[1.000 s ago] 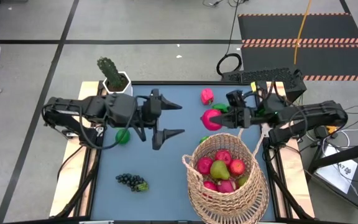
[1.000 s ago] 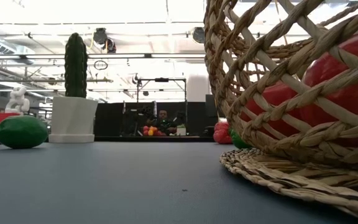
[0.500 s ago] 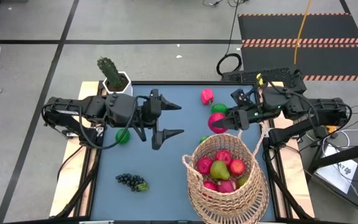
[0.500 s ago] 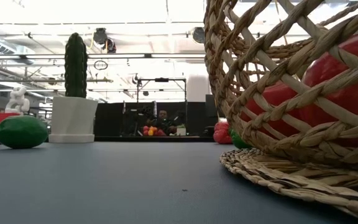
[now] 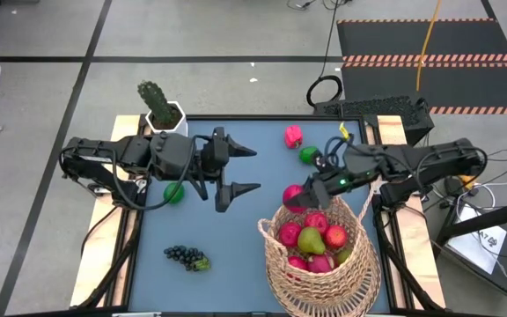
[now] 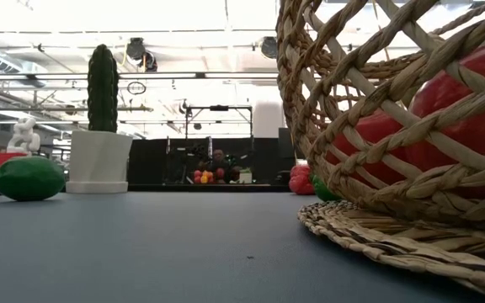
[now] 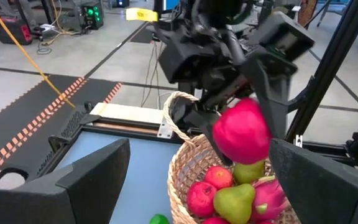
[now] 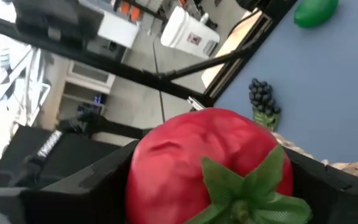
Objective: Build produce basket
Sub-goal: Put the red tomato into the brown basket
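The right claw [image 5: 299,195] is gripping a red fruit [image 5: 294,195], green leaves and all, and is hanging it right at the far left rim of the basket [image 5: 319,264], not squarely over the opening. That is the worry: let go here and the fruit could clip the woven rim or the handle [image 5: 302,195] arching across that side, bounce out, and roll off along the blue surface [image 5: 236,238]. The basket is sitting at the near right of the surface with a pile of apples and a pear [image 5: 311,239] already inside, so a drop onto that heap could also knock something loose, and a claw pushing lower could shove the light basket sideways.

From the left wrist view the fruit [image 7: 241,132] is sitting between the right claw's fingers, above the rim and touching nothing else.

The left claw [image 5: 241,169] is hovering with its fingers spread wide and empty over the middle of the surface, well apart from the basket.
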